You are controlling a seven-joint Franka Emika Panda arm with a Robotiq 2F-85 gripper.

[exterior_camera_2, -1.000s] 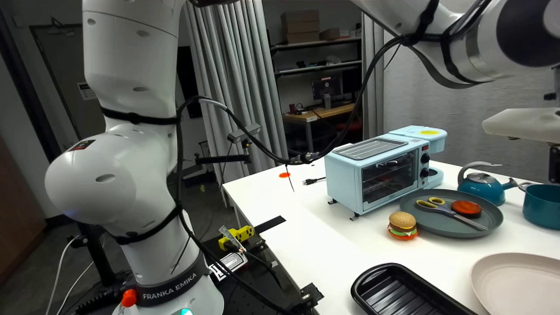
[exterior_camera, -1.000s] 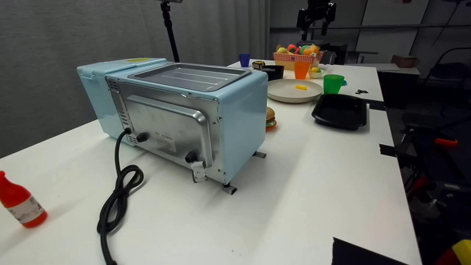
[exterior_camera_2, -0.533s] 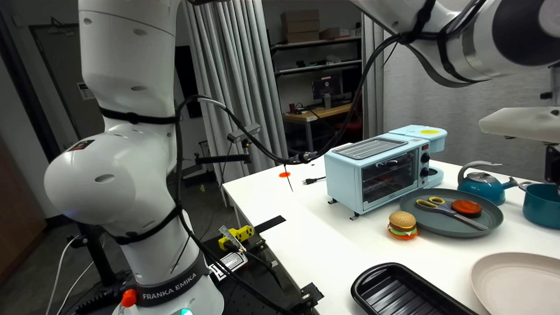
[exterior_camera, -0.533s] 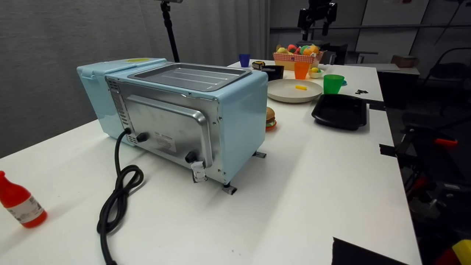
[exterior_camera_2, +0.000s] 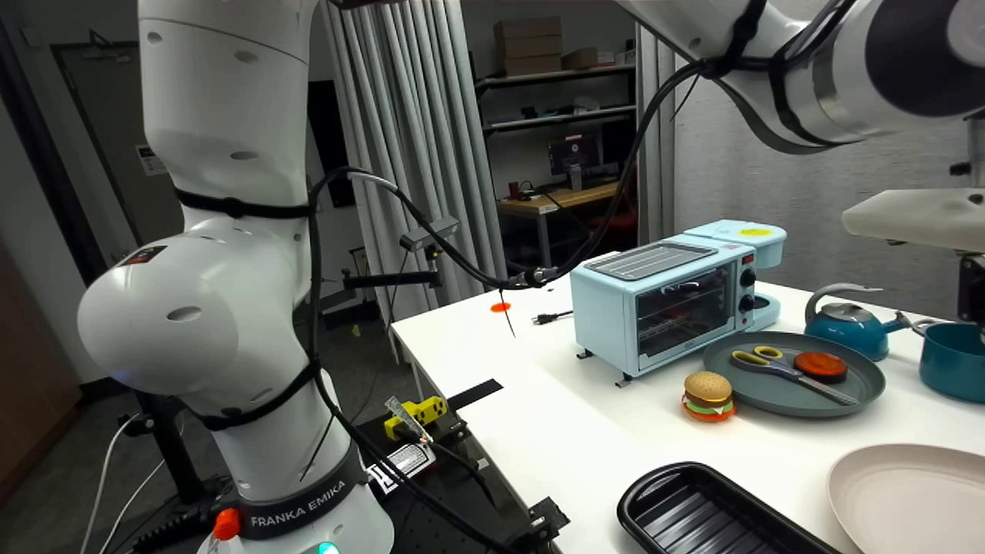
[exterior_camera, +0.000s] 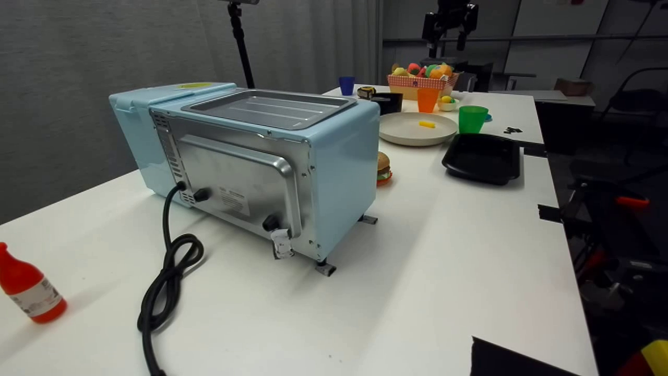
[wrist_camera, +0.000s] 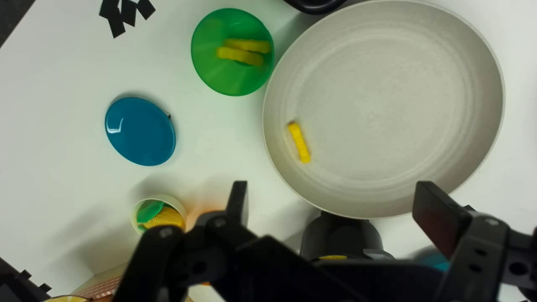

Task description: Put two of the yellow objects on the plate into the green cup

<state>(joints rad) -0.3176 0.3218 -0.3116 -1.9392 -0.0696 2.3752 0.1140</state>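
A glossy white, rounded, jointed robot arm point(exterior_camera_2: 196, 308) stands at the left of an exterior view, and its white forearm point(exterior_camera_2: 758, 96) slopes down toward the right edge. The black, two-fingered mechanical end effector point(wrist_camera: 331, 188) hangs pointing downward, its blocky dark fingers point(wrist_camera: 438, 218) spread wide apart.

"FRANKA EMIKA" point(exterior_camera_2: 299, 505), low on robot arm point(exterior_camera_2: 204, 308)

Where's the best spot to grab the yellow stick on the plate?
The yellow stick is thin and lies flat inside the rimmed plate, so I'd come from above and squeeze its long sides at the middle with the open claw.
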